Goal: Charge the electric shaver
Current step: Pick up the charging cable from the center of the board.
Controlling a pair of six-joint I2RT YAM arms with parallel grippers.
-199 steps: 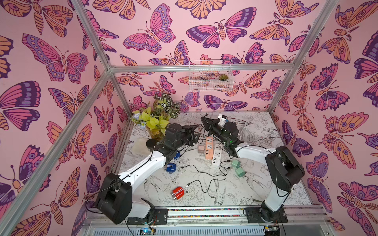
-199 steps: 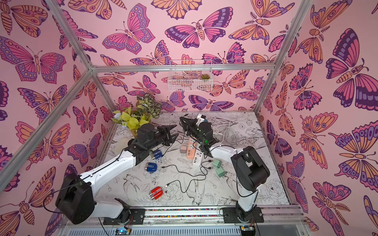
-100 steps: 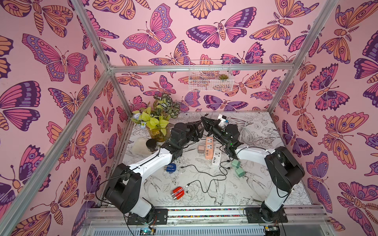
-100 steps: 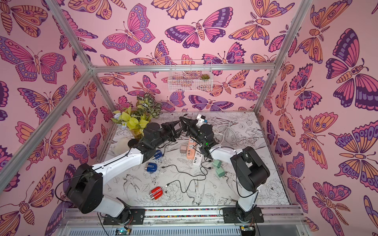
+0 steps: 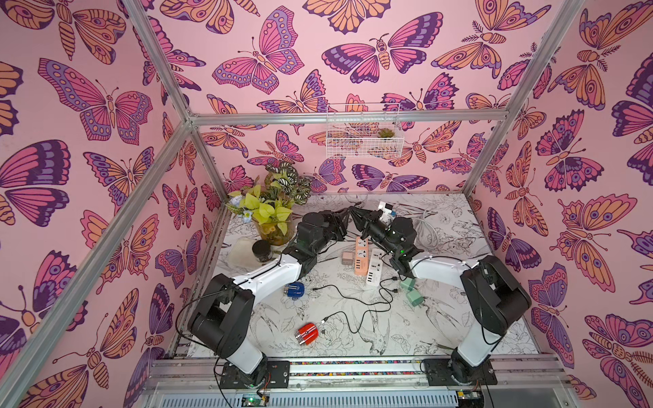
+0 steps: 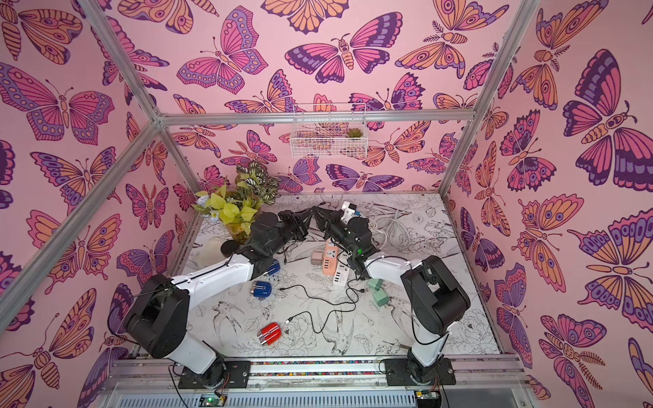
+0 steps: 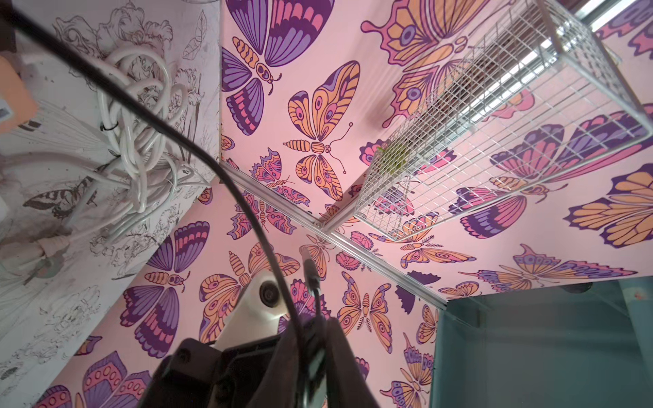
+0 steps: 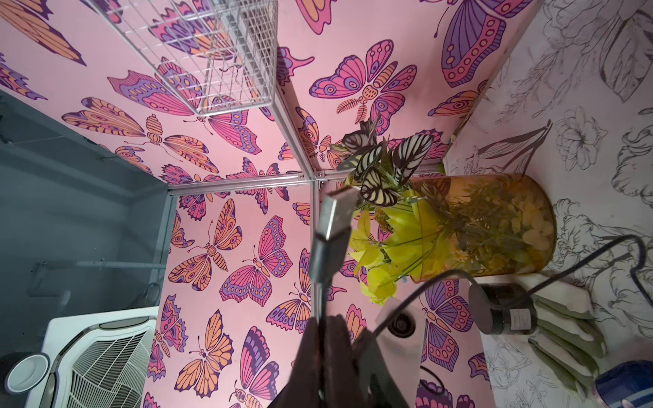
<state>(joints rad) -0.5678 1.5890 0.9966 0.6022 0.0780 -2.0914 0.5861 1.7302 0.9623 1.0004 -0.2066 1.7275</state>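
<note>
- Checking nearest the rail first: the red shaver (image 5: pixel 307 333) lies on its side on the table (image 5: pixel 441 328), untouched, with the end of a loose black cable (image 5: pixel 353 300) just beside it.
- I judge the red shaver light, hard-shelled and smooth, so it is likely to skid when a plug is pushed at it. I would grip it across the body and leave the port end free. The port itself is too small to make out.
- Further in, a blue shaver (image 5: pixel 294 290) lies beside the left arm, well apart from both grippers. I cannot tell which shaver the task means.
- Beyond that, the orange power strip (image 5: pixel 361 256) and the white power strip (image 5: pixel 374 270) lie side by side.
- Above the far end of the strips, both grippers are raised off the table, tip to tip.
- The right gripper (image 8: pixel 325 323) is clamped on a black cord (image 8: pixel 441 279) just behind its USB plug (image 8: pixel 335 219), which stands clear of the jaws.
- The left gripper (image 7: pixel 312 328) is closed round thin black cord just behind a small plug (image 7: pixel 311 272). I judge this to be the other end of the same cord.
- The cord is light, limp and thin, so it can twist or slide in the pads. Only the moulded plug bodies are stiff, and I would take hold there.
</note>
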